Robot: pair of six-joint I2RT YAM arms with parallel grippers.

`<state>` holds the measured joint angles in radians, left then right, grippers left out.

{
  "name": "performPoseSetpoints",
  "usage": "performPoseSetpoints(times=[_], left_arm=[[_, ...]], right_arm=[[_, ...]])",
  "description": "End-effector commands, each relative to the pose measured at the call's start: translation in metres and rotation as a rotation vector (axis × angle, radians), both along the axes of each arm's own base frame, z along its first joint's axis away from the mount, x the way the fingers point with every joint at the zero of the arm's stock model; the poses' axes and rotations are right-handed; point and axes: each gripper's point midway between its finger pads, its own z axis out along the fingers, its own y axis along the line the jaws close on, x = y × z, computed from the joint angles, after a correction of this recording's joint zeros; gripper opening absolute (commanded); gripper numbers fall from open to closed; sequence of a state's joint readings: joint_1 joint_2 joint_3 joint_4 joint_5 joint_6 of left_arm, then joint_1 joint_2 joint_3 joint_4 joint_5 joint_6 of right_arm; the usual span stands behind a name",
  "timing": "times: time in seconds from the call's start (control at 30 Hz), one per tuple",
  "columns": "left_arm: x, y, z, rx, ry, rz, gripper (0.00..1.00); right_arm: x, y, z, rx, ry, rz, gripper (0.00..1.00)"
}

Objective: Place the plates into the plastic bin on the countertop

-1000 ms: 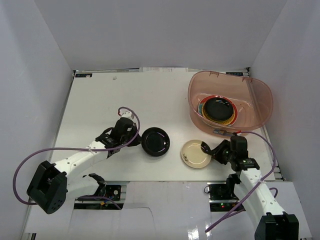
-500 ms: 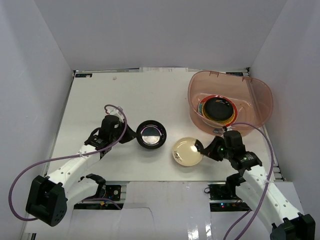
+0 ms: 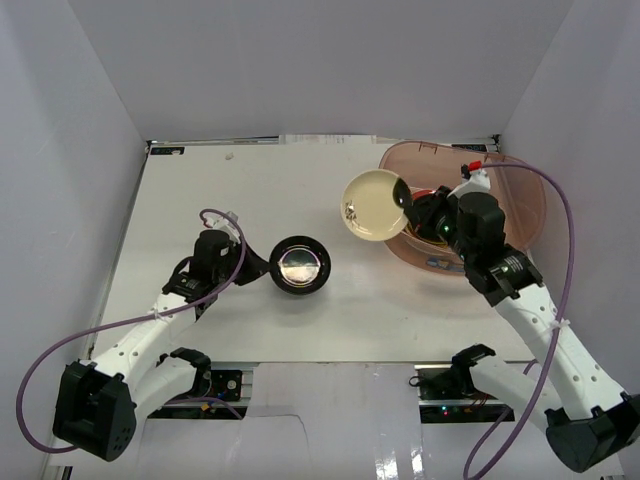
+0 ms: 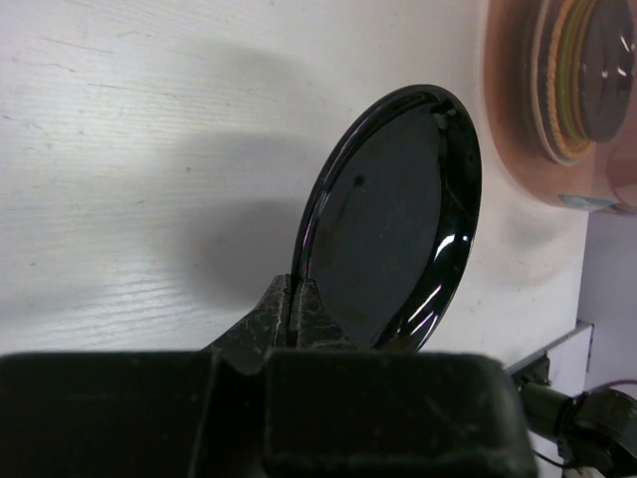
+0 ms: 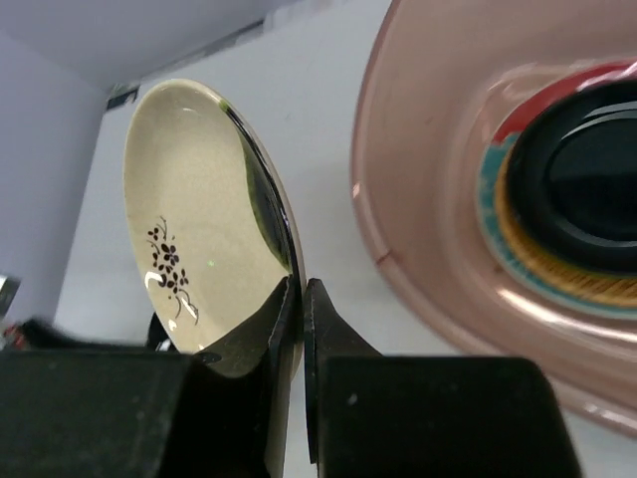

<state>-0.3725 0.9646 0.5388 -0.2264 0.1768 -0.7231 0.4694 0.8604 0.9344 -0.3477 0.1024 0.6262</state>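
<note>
Two plates gripped, one by each arm, over the white countertop (image 3: 200,200).

The left gripper (image 3: 264,268) is pinched on the near rim of a glossy black plate (image 3: 302,265), which tilts over mid-table; whether its low edge touches the surface cannot be told. The right gripper (image 3: 404,198) is clamped on the edge of a cream plate (image 3: 372,205) with a small dark flower sprig, held tilted in the air just beside the left rim of the plastic bin (image 3: 530,210). A stack of plates (image 5: 587,189), black on top, lies inside. A small bluish label (image 4: 587,202) on the bin's wall is too small to read.
</note>
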Motion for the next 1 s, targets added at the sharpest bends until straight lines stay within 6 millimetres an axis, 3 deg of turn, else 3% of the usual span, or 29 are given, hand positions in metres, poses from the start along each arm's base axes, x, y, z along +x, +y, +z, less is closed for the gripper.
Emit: performPoseSetpoints(times=[0.0, 0.07, 0.17, 0.3, 0.33, 0.4, 0.47, 0.5, 0.53, 0.6, 0.63, 0.73, 0.77, 0.8, 0.83, 0.87, 0.93, 0.97], left_arm=[[0.005, -0.020, 0.038, -0.101, -0.091, -0.085, 0.00], [0.003, -0.027, 0.048, -0.134, -0.117, -0.128, 0.00], [0.002, -0.033, 0.066, -0.160, -0.154, -0.164, 0.00], [0.008, -0.039, 0.096, -0.177, -0.219, -0.182, 0.00], [0.010, -0.043, 0.097, -0.178, -0.217, -0.193, 0.00], [0.014, -0.051, 0.105, -0.179, -0.230, -0.209, 0.00], [0.017, -0.066, 0.125, -0.178, -0.273, -0.244, 0.00], [0.025, -0.072, 0.123, -0.161, -0.263, -0.241, 0.00], [0.028, -0.082, 0.144, -0.176, -0.299, -0.260, 0.00], [0.040, -0.093, 0.148, -0.164, -0.298, -0.263, 0.00], [0.044, -0.103, 0.168, -0.176, -0.335, -0.273, 0.00], [0.057, -0.122, 0.173, -0.165, -0.335, -0.286, 0.00], [0.063, -0.128, 0.188, -0.172, -0.363, -0.287, 0.00], [0.066, -0.134, 0.189, -0.171, -0.365, -0.293, 0.00], [0.073, -0.144, 0.180, -0.159, -0.341, -0.302, 0.00], [0.080, -0.149, 0.193, -0.167, -0.364, -0.299, 0.00], [0.092, -0.163, 0.181, -0.156, -0.324, -0.312, 0.00], [0.098, -0.169, 0.195, -0.166, -0.348, -0.312, 0.00]], right_arm=[[0.053, -0.055, 0.042, -0.128, -0.175, -0.290, 0.08], [0.074, -0.076, 0.035, -0.149, -0.170, -0.371, 0.08], [0.099, -0.128, 0.013, -0.141, -0.101, -0.485, 0.08], [0.112, -0.158, -0.029, -0.149, -0.007, -0.521, 0.08], [0.116, -0.175, -0.041, -0.149, 0.026, -0.554, 0.08], [0.119, -0.182, -0.055, -0.148, 0.054, -0.559, 0.08], [0.121, -0.186, -0.077, -0.130, 0.106, -0.555, 0.08], [0.124, -0.183, -0.081, -0.099, 0.110, -0.521, 0.08], [0.125, -0.180, -0.088, -0.084, 0.132, -0.505, 0.08], [0.126, -0.173, -0.103, -0.061, 0.175, -0.476, 0.08], [0.125, -0.173, -0.107, -0.056, 0.184, -0.480, 0.08], [0.122, -0.164, -0.107, -0.032, 0.184, -0.437, 0.22], [0.122, -0.162, -0.105, -0.026, 0.180, -0.428, 0.34], [0.122, -0.160, -0.102, -0.019, 0.175, -0.417, 0.42], [0.121, -0.160, -0.098, -0.018, 0.163, -0.417, 0.56], [0.121, -0.160, -0.094, -0.015, 0.156, -0.420, 0.61], [0.118, -0.159, -0.079, 0.003, 0.124, -0.423, 0.72], [0.118, -0.158, -0.067, 0.014, 0.096, -0.421, 0.76]])
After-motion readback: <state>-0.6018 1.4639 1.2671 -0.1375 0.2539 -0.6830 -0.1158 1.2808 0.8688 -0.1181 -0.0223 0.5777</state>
